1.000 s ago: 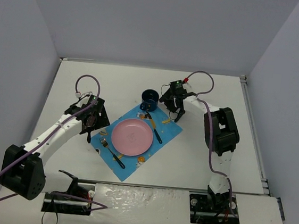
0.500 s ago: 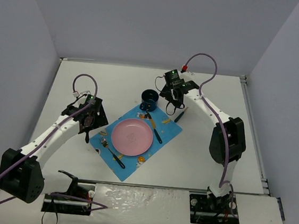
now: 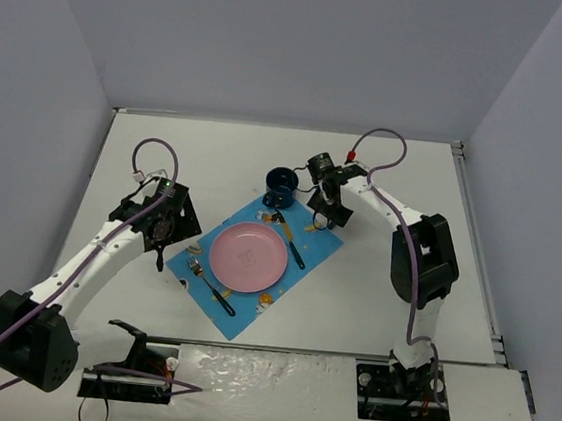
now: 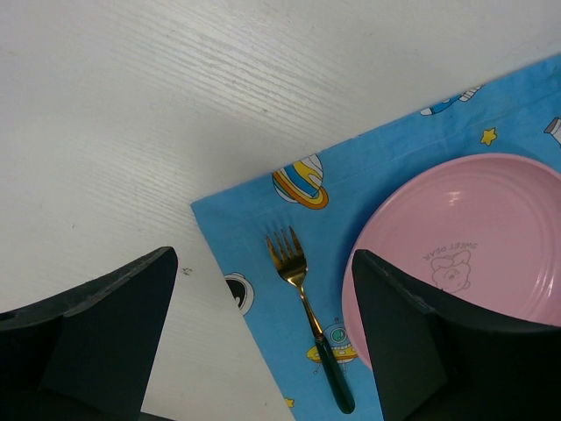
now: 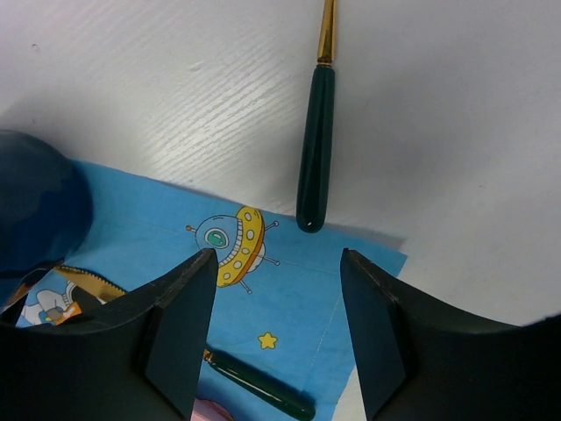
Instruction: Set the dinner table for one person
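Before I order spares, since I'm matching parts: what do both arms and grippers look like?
The left arm and right arm have white links and black joint housings, each trailing a looping purple cable; the right one's has a red connector. The left gripper and right gripper are black, with two blocky fingers each.

We're looking down on a wide, flat, matte white counter [image 3: 217, 154]. A thin metal rail [image 3: 478, 246] runs along its right edge, and another lines the far edge. Plain pale grey panels box it in: back wall [image 3: 298, 46], left wall [image 3: 27, 144], right wall [image 3: 554, 199]. The light is soft and even, with only faint shadows on the white surface.
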